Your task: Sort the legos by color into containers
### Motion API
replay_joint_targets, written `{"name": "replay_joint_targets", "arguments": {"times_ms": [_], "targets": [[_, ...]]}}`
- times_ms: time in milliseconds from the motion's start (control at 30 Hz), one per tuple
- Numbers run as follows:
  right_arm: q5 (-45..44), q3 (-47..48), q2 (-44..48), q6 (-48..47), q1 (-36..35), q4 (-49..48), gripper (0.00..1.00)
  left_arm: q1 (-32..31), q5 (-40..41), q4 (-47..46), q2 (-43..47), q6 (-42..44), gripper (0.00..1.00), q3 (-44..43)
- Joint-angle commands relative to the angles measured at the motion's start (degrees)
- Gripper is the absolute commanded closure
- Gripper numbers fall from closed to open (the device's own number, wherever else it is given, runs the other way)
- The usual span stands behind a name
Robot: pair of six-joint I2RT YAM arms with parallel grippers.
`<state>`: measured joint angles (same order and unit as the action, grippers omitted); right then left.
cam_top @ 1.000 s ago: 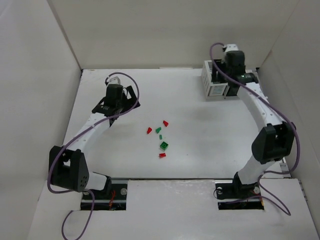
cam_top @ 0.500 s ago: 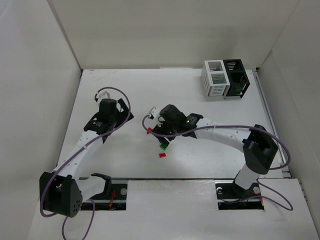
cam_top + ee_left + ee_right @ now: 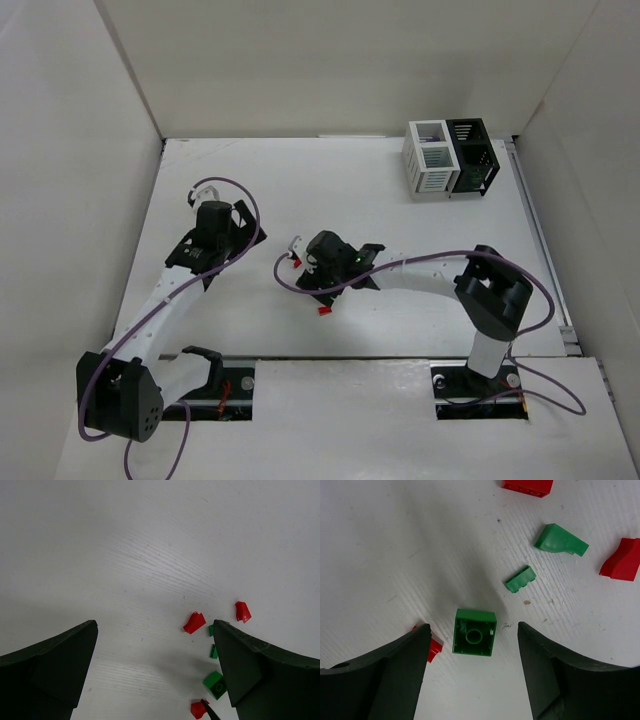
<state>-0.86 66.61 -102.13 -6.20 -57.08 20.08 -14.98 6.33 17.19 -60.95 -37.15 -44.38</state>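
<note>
Swinging back from the bins at the far corner, the right gripper (image 3: 471, 626) is now hanging low over the scattered bricks at the middle of the table (image 3: 420, 260). Its fingers are standing apart and gripping nothing, straddling a green square brick (image 3: 474, 632) that is lying hollow side up, with a gap showing on each side. A red brick (image 3: 434, 647) is peeking out just beside the left finger. A closing pinch risks catching that red piece along with the green one or flicking it away, and the green brick could twist out if the fingers are meeting it off-centre. Beyond lie a small green plate (image 3: 520, 579), a green wedge (image 3: 560, 540) and a red wedge (image 3: 622, 559). Farther left, the left gripper (image 3: 155, 625) is waiting spread wide and empty, looking toward the same bricks. At the far right, well apart from everything, the white bin (image 3: 430, 158) and the black bin (image 3: 473, 158) are standing joined.
</note>
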Motion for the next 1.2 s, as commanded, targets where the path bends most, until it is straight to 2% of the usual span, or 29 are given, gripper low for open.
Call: {"name": "replay_joint_targets", "arguments": {"times_ms": [0,467,600,700,833,1033,1167], "targets": [[-0.89,-0.16,-1.31,1.27,0.04,-3.73,0.27,0.13,0.0,-0.75,1.62,-0.03,0.0,0.52],[0.25,-2.45,-1.41,4.88,1.8,-4.26,0.51,0.13,0.53,-0.23,2.15,0.5,0.0,0.0],[0.77,-2.45,0.61,5.41,3.03,-4.26,0.74,0.13,0.53,-0.23,2.15,0.5,0.0,0.0],[1.65,-0.43,3.24,5.41,4.95,-3.12,0.77,0.13,0.53,-0.75,1.62,0.5,0.0,0.0],[3.67,2.2,7.2,6.19,10.66,-1.63,0.8,0.13,0.53,-0.75,1.09,1.02,0.0,-0.53],[5.08,8.0,11.77,6.72,29.02,0.23,0.8,0.13,0.0,-2.59,-1.89,2.17,0.0,-2.64],[3.42,13.27,11.16,7.95,40.62,0.75,0.8,0.66,0.0,-3.13,-6.54,3.22,0.0,-7.72]]}}
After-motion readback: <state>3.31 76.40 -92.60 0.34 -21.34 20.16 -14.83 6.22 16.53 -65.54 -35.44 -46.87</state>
